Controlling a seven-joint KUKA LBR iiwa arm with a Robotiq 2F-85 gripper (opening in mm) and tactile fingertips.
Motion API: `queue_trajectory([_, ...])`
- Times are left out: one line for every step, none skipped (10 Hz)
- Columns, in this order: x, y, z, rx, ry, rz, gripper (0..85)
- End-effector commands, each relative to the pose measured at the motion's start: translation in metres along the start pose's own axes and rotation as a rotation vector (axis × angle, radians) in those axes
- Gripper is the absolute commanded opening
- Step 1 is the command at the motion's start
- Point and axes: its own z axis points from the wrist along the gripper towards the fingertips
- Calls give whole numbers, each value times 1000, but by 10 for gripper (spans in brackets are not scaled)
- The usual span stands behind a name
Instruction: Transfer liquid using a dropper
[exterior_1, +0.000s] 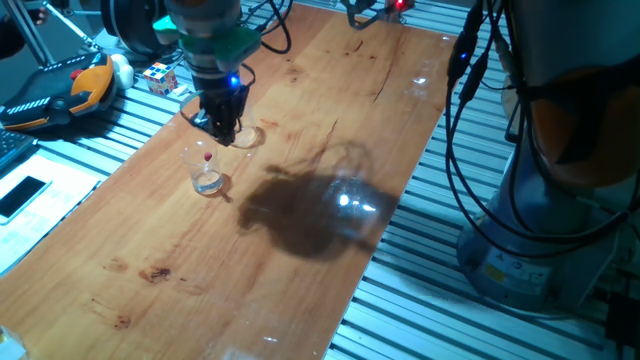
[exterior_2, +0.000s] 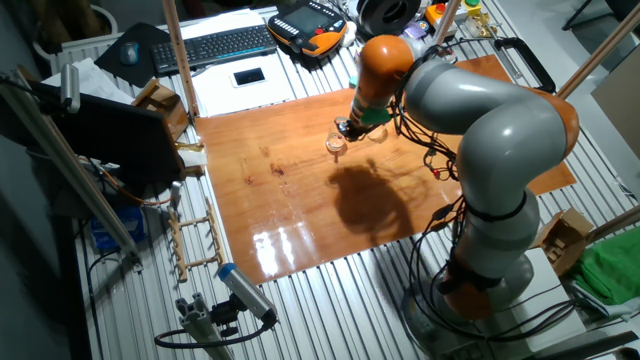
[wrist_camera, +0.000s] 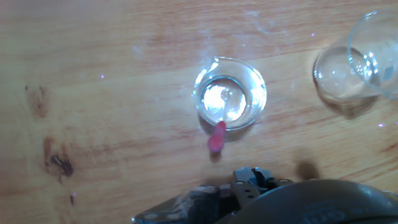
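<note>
Right now your gripper hangs low over the wooden table, close to its far-left edge in the one fixed view, with a blue light glowing on its body. You cannot tell how far the fingers are spread: they read as one dark mass in both fixed views, and the hand view catches only a sliver of dark hardware along its bottom edge. Nothing is visibly held between them. The dropper is not in the claw; it stands leaning in the small clear glass cup, its red bulb poking out over the cup's rim and its thin tube reaching down to the bottom. In the one fixed view that cup sits just in front of the gripper, apart from it, with the red bulb showing above the rim. A pale glint on the cup's floor marks the liquid. A second clear glass vessel sits beside the cup, off to the right in the hand view.
</note>
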Motion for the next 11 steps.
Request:
queue_trajectory([-1, 4, 1, 11, -6, 16, 10])
queue_trajectory([-3, 4, 3, 7, -16, 39, 10])
queue_trajectory([-4, 2, 4, 28, -20, 37, 10])
queue_trajectory([-6, 1, 3, 25, -16, 32, 10])
queue_trajectory([-8, -1, 2, -7, -6, 40, 10])
queue_trajectory([-8, -1, 4, -6, -19, 37, 10])
queue_trajectory([-7, 0, 6, 16, -28, 25, 10])
queue_trajectory([-5, 1, 6, 12, -23, 24, 10])
queue_trajectory([-5, 0, 5, 3, -11, 27, 10])
queue_trajectory([-5, 0, 5, -22, 1, 23, 10])
queue_trajectory([-5, 0, 5, -50, 9, 2, 10])
